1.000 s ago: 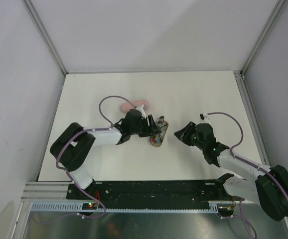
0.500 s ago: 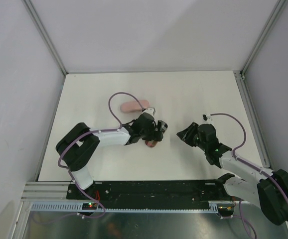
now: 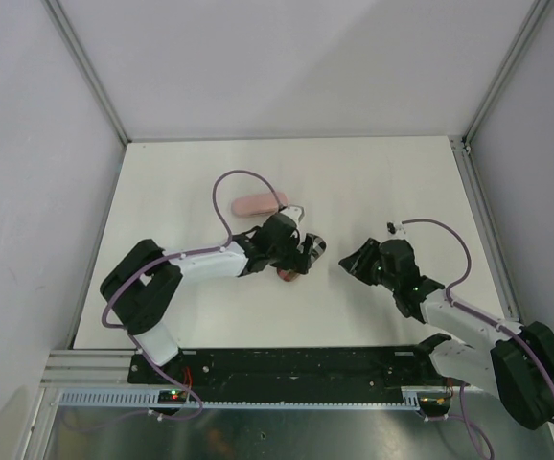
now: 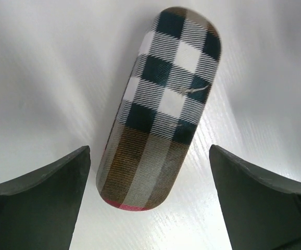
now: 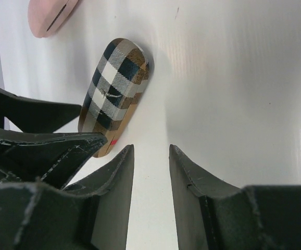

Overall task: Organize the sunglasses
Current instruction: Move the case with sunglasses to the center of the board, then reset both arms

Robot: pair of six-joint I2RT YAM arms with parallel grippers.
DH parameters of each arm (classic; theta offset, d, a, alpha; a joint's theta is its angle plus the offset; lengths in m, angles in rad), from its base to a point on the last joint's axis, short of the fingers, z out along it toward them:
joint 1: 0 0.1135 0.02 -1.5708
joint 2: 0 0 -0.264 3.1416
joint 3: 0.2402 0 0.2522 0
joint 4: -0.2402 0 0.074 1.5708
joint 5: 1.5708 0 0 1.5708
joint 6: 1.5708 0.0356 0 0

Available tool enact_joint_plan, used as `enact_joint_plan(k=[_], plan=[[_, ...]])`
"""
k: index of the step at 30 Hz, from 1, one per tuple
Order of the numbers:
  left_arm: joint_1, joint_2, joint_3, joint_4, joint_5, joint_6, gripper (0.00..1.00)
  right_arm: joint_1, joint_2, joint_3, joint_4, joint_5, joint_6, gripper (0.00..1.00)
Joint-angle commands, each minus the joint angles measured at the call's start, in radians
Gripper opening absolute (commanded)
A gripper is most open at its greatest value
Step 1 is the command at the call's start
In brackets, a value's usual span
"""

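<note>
- White table (image 3: 402,192) is carrying two closed cases, and two arms are reaching over it from the near edge.
- One checkered case (image 4: 161,104), in black, white and tan with a red edge at its near end, is lying flat near the middle of the table, slanting a little.
- One pink case (image 3: 258,204) is lying further back and to the left, well apart from the checkered one, with a dark slit showing along its side in the right wrist view.
- Left arm (image 3: 200,264) is stretching toward the centre, with its left gripper (image 4: 149,152) hanging over the checkered case.
- Its two fingers (image 4: 46,198) are standing wide apart, one on each side of the case's near end, with bare table showing between each finger and the case, so they are gripping nothing.
- Right arm (image 3: 459,321) is angling in from the right, with its right gripper (image 5: 151,152) pointing at the checkered case from a short way off.
- Its two fingers (image 5: 192,187) are sitting a narrow way apart, with only white table showing in the gap, so they are holding nothing.
- One purple cable is looping off each arm, two in all.
- Sunglasses are not showing in any view, and whether they are lying inside the closed cases cannot be told.
</note>
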Motion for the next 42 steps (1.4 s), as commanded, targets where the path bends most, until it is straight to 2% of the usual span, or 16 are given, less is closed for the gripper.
enact_joint_plan(k=[1,5,13,15,20,25,26,28,29,30,31,32,33,38,42], plan=[[0.005,-0.034,0.071,-0.02,0.072,0.196,1.0,-0.004,0.005,-0.003,0.034,-0.027,-0.027,0.38],[0.006,-0.011,0.092,-0.05,0.148,0.296,1.0,-0.003,-0.002,-0.003,0.035,-0.037,-0.038,0.38],[0.005,0.137,0.176,-0.098,0.097,0.349,0.98,-0.018,-0.041,-0.003,0.014,-0.057,-0.057,0.4],[0.006,0.19,0.217,-0.117,0.095,0.352,0.93,-0.032,-0.065,-0.003,-0.008,-0.062,-0.063,0.4],[0.005,0.313,0.364,-0.158,0.052,0.336,0.62,-0.078,-0.167,-0.002,-0.097,-0.046,-0.094,0.39],[0.003,0.441,0.557,-0.17,0.105,0.318,0.58,-0.152,-0.274,-0.002,-0.234,-0.01,-0.124,0.38],[0.002,0.469,0.603,-0.17,0.118,0.314,0.59,-0.171,-0.296,-0.002,-0.252,-0.012,-0.13,0.38],[0.002,0.511,0.681,-0.175,0.124,0.302,0.73,-0.205,-0.331,-0.002,-0.281,-0.021,-0.138,0.39],[0.003,0.526,0.713,-0.18,0.127,0.298,0.86,-0.218,-0.345,-0.002,-0.291,-0.025,-0.141,0.5],[0.003,0.535,0.75,-0.193,0.126,0.291,0.93,-0.23,-0.36,-0.001,-0.303,-0.03,-0.142,0.61],[0.002,0.537,0.778,-0.209,0.12,0.284,0.96,-0.237,-0.376,-0.001,-0.31,-0.035,-0.149,0.77],[0.003,0.52,0.801,-0.234,0.113,0.275,0.98,-0.242,-0.387,0.004,-0.316,-0.045,-0.164,0.88],[0.002,0.499,0.808,-0.247,0.106,0.267,0.99,-0.244,-0.398,0.01,-0.322,-0.052,-0.178,0.94],[0.0,0.204,0.655,-0.264,0.04,0.237,1.0,-0.246,-0.43,0.106,-0.403,-0.06,-0.26,0.99],[0.006,-0.113,0.441,-0.261,-0.131,0.172,1.0,-0.247,-0.473,0.195,-0.449,-0.106,-0.319,0.99]])
